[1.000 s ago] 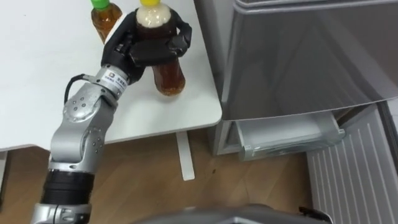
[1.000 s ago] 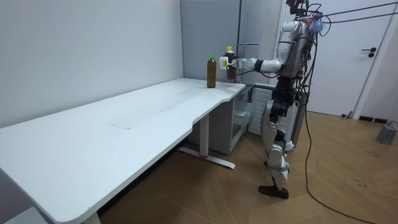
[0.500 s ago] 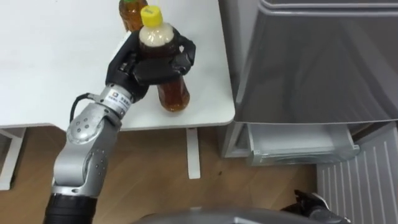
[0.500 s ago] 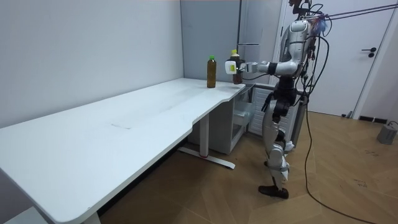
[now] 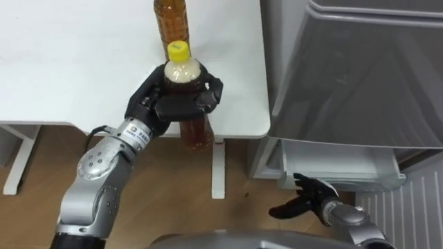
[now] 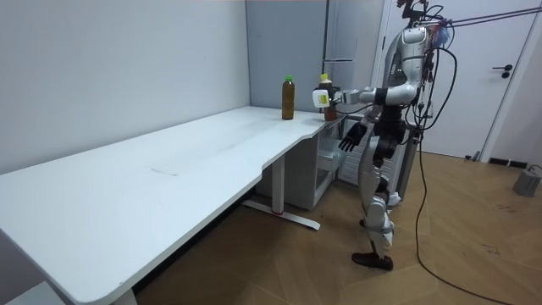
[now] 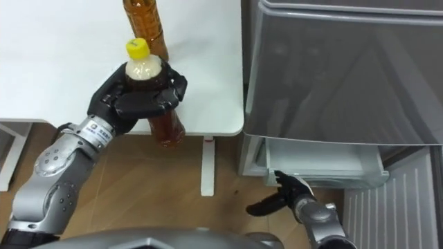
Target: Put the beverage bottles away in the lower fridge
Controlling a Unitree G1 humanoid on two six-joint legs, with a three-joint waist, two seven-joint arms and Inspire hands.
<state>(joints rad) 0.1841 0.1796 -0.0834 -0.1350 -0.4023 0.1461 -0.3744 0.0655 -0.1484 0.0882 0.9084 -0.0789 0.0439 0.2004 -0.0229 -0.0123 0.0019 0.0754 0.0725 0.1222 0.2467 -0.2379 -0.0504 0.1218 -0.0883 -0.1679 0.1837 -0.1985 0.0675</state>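
Note:
My left hand [image 5: 166, 104] is shut on an amber drink bottle [image 5: 196, 130] with a yellow cap, its fingers curled round the neck and shoulder. It holds the bottle upright in the air at the white table's [image 5: 69, 62] near edge. A second amber bottle [image 5: 172, 21] with a green cap [image 6: 288, 78] stands on the table just behind. My right hand [image 5: 311, 200] hangs low and open, fingers spread, in front of the lower fridge's pale drawer [image 5: 339, 162]. In the room view I stand at the table's end beside the fridge, the held bottle [image 6: 326, 96] out in front.
The grey upper fridge door [image 5: 367, 76] stands shut to the right of the table. A white table leg [image 5: 218, 169] rises from the wooden floor [image 5: 166, 194] below the held bottle. A white ribbed panel [image 5: 415, 214] lies at the lower right.
My left hand has lowered the yellow-capped bottle a little and drawn it toward me, away from the other bottle. My right hand has come into view low by the fridge. The camera has shifted.

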